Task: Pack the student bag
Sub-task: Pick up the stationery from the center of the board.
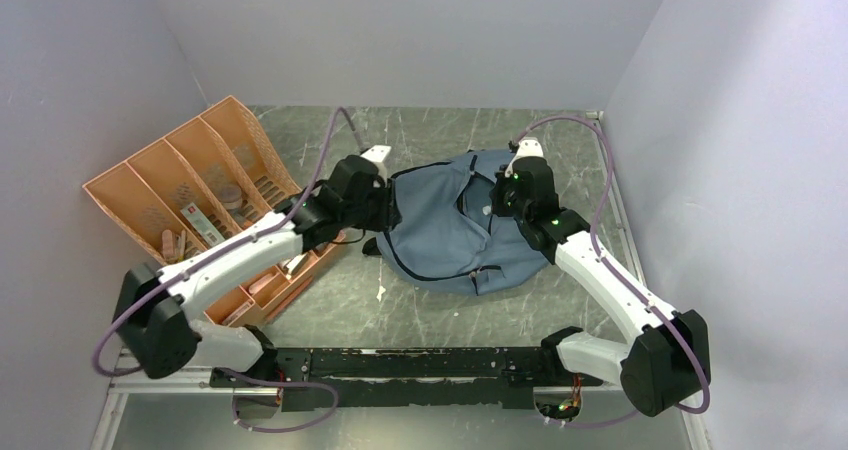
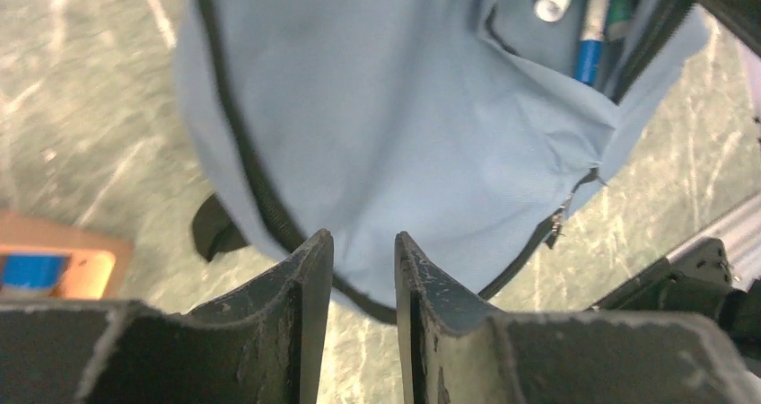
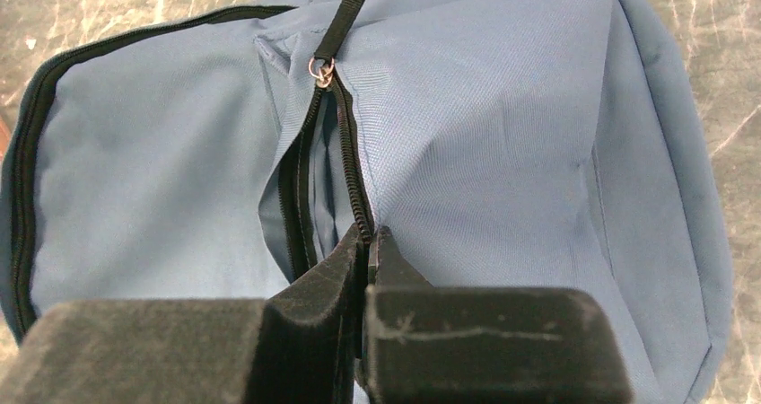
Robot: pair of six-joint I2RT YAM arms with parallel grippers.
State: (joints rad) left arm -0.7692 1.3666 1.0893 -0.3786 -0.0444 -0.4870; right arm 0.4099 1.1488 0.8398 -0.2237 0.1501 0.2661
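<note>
Two claws meet the student bag: right claw pinches its zipper edge, left claw stands narrowly apart, empty. The fabric looks limp, so grip the stiffer zipper trim.

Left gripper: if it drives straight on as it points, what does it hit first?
The bag: its black-trimmed edge lies right ahead of the left gripper, across the gap between its jaws. Depth is unclear, but nothing else intervenes.

The right pincer is clamped on the black zipper edge of the student bag. The metal pull ring sits farther up, and the marbled worktop surrounds the bag.
</note>
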